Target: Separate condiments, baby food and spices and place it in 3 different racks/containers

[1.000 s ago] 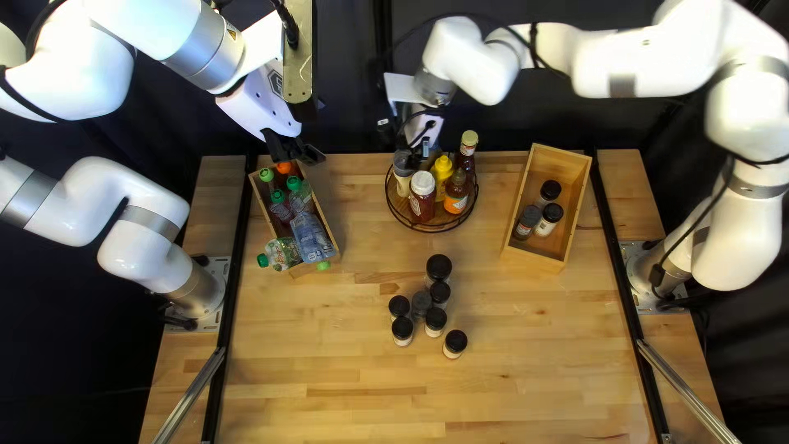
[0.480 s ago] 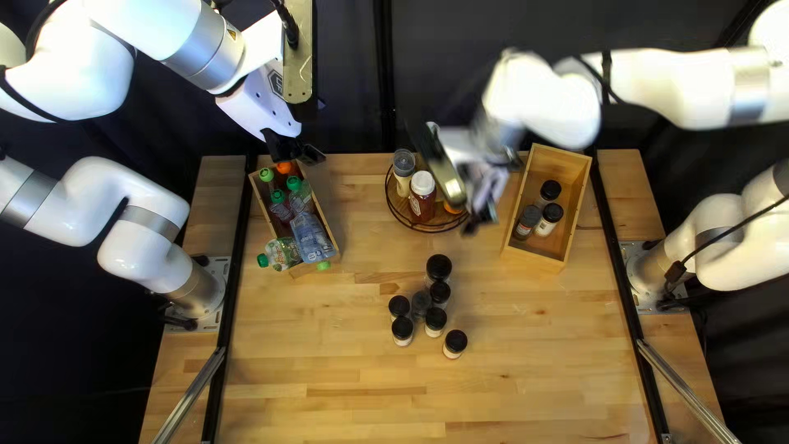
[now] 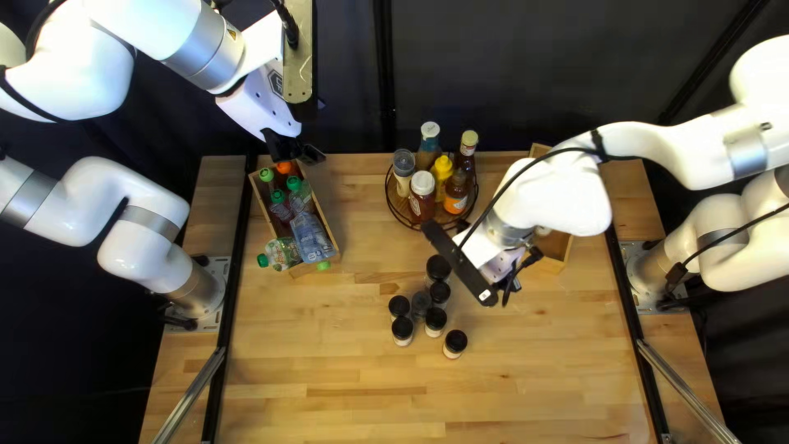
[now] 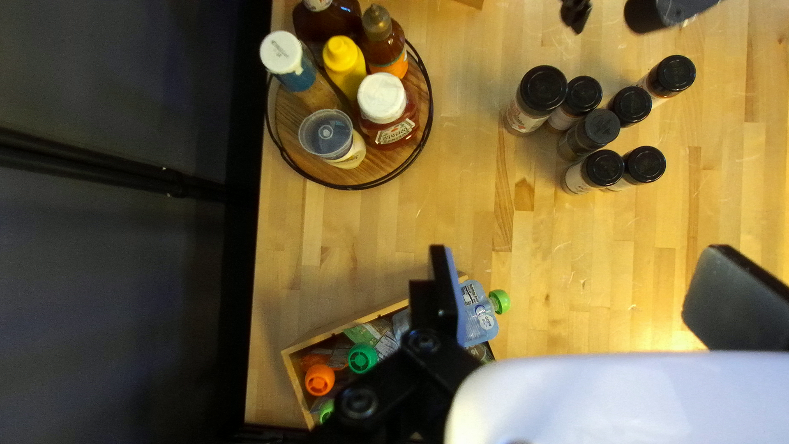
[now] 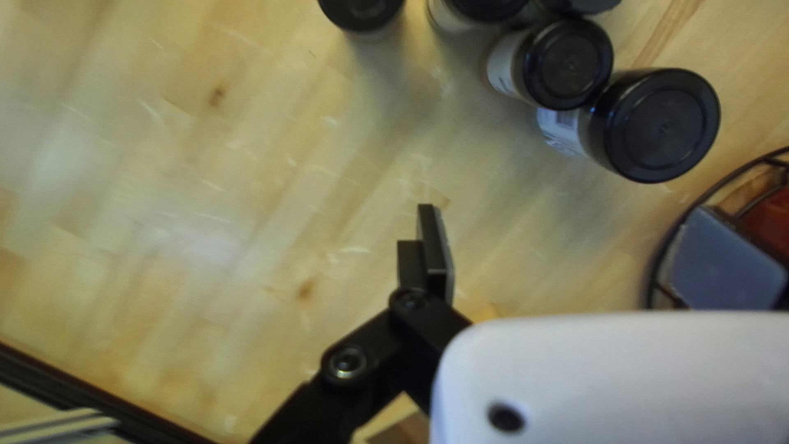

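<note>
Spice jars (image 3: 436, 316) clustered just nearer than the round rack (image 3: 402, 207), right gripper (image 3: 523, 279) shifted from above that rack to its near right, spread wide, left gripper (image 3: 297, 154) held wide at its left, white-capped bottle (image 3: 429, 150) now uncovered at its far side.
</note>
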Action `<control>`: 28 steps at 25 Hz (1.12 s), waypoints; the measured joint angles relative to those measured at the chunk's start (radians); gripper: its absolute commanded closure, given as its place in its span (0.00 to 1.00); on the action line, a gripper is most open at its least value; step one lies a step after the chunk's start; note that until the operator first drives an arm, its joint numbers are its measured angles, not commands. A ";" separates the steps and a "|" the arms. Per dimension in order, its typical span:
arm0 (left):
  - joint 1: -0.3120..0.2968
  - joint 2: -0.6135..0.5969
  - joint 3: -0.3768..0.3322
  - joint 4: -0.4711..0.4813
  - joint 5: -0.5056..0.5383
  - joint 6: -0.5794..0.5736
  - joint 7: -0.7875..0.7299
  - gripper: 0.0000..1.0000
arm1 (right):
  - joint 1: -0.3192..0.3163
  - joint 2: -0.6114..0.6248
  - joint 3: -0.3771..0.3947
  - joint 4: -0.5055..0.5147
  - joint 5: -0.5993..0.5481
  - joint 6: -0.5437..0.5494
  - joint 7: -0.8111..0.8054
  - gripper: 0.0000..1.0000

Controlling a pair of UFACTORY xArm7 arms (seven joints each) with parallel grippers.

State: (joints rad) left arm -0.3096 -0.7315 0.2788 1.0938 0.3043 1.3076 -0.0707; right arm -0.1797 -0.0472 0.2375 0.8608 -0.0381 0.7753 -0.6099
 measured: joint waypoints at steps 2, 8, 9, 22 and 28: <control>0.000 0.000 0.000 0.000 0.000 0.000 0.000 0.00 | -0.003 0.026 -0.003 0.012 -0.020 -0.013 -0.010 0.00; 0.000 0.000 0.000 0.000 0.000 0.000 0.000 0.00 | -0.011 0.148 -0.012 0.097 -0.062 -0.052 -0.052 0.00; 0.000 0.000 0.000 0.000 0.000 0.000 0.000 0.00 | -0.013 0.164 -0.013 0.109 -0.064 -0.055 -0.061 0.00; 0.000 0.000 0.000 0.000 0.000 0.000 0.000 0.00 | -0.035 0.277 -0.017 0.191 -0.051 -0.071 -0.145 1.00; 0.000 0.000 0.000 0.000 0.000 0.000 0.000 0.00 | -0.037 0.169 -0.004 0.120 -0.003 -0.058 -0.163 1.00</control>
State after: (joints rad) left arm -0.3096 -0.7315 0.2788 1.0938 0.3043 1.3076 -0.0707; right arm -0.2164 0.1214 0.2333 0.9805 -0.0413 0.7174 -0.7730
